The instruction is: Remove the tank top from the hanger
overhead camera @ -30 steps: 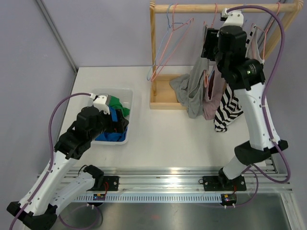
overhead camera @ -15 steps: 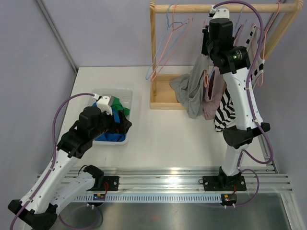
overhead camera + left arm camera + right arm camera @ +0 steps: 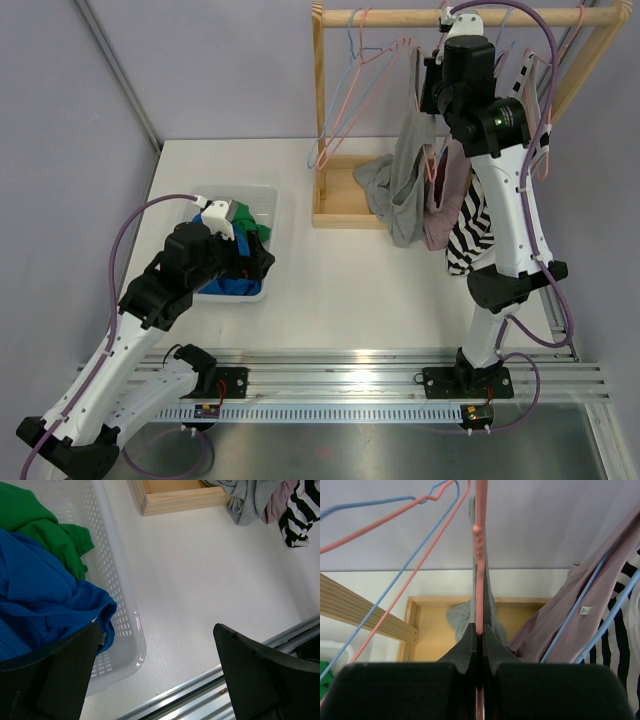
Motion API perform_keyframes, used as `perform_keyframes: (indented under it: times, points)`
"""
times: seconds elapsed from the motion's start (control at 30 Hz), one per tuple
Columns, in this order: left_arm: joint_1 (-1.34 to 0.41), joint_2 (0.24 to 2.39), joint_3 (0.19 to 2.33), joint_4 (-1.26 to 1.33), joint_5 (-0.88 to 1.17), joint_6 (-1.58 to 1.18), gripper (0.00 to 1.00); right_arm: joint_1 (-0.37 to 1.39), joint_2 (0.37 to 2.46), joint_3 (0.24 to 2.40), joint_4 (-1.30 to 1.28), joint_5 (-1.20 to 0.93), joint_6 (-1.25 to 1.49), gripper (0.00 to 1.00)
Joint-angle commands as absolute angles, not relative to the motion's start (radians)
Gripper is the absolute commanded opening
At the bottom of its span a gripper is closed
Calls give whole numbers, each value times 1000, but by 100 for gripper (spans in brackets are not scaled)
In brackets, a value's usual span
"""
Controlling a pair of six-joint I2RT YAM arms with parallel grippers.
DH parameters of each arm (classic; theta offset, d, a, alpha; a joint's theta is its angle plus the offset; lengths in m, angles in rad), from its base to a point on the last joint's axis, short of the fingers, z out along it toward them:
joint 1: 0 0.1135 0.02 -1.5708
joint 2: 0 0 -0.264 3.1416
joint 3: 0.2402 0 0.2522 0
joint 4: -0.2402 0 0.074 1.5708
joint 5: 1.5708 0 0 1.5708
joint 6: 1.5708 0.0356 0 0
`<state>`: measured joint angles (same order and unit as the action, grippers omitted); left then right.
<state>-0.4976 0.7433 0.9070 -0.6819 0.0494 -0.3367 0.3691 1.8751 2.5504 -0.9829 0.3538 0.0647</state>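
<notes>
A grey tank top [image 3: 405, 190] hangs from a pink wire hanger [image 3: 480, 555] on the wooden rail [image 3: 470, 17]. Its lower end is bunched on the rack's base. My right gripper [image 3: 480, 630] is up at the rail, shut on the pink hanger's wire, and the grey cloth [image 3: 462, 617] drops away just beyond the fingers. In the top view that gripper [image 3: 430, 85] sits against the garment's upper part. My left gripper [image 3: 155, 630] is open and holds nothing, well above the near right corner of the white basket [image 3: 122, 615].
Empty pink and blue hangers [image 3: 350, 80] hang left of the grey garment. A mauve garment [image 3: 447, 200] and a black-and-white striped one [image 3: 470, 240] hang to its right. The rack has a wooden tray base [image 3: 345, 215]. Blue [image 3: 40, 595] and green [image 3: 45, 530] clothes fill the basket.
The right arm swung left along the rail and its jaws closed on the pink hanger wire. The left gripper shifted slightly right over the basket, then stayed still.
</notes>
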Motion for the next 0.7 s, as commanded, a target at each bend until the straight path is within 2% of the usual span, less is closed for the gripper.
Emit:
perform_keyframes:
  times: [0.0,0.1,0.3,0.43,0.67]
  points:
    - [-494,733,916,-630,63,-339,99,364,1758,2577,-879,305,86,0]
    - [-494,729,926,-624,74,-347,99,365,1729,2571,-885,267,97,0]
    - [-497,730,976,-626,86,-373,99,364,1594,2407,-890,167,126,0]
    - [-532,735,1018,-609,87,-388,99,365,1436,2211,-905,19,120,0]
    - [-704,804,1103,-535,-69,-410,99,365,1139,1841,-907,-228,155,0]
